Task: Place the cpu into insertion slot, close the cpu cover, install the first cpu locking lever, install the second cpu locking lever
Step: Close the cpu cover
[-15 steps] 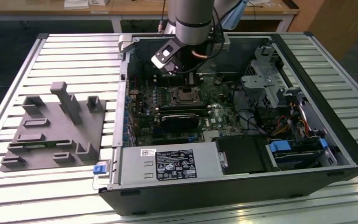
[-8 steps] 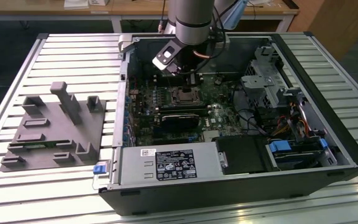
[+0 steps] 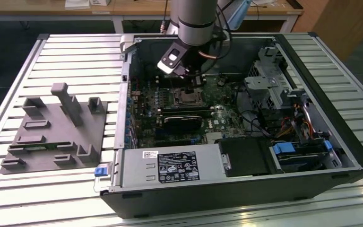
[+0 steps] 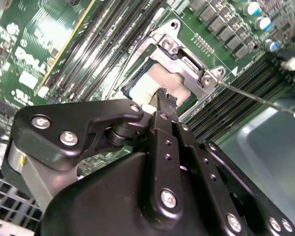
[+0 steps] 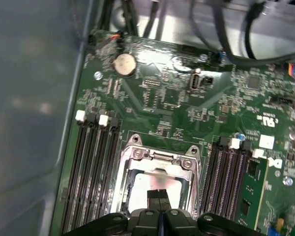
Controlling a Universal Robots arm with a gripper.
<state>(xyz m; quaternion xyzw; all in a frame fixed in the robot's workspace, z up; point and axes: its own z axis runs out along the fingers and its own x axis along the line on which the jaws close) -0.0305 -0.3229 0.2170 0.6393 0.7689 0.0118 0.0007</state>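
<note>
Black matte claw (image 4: 165, 98), pinched narrow, over pale square cpu (image 4: 159, 80), thin silver cpu cover (image 4: 186, 68)

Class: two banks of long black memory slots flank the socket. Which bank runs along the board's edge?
The bank nearest the coin cell; the other bank sits beside white stickers.

The board (image 5: 177, 113) is that classic green with black memory slots (image 5: 91, 167), the chip (image 4: 160, 78) is pale silver-grey and its frame (image 5: 157, 158) shiny silver. The gripper (image 4: 166, 97) is all black, and the table (image 3: 74, 52) is silver with a ribbed stripe pattern
</note>
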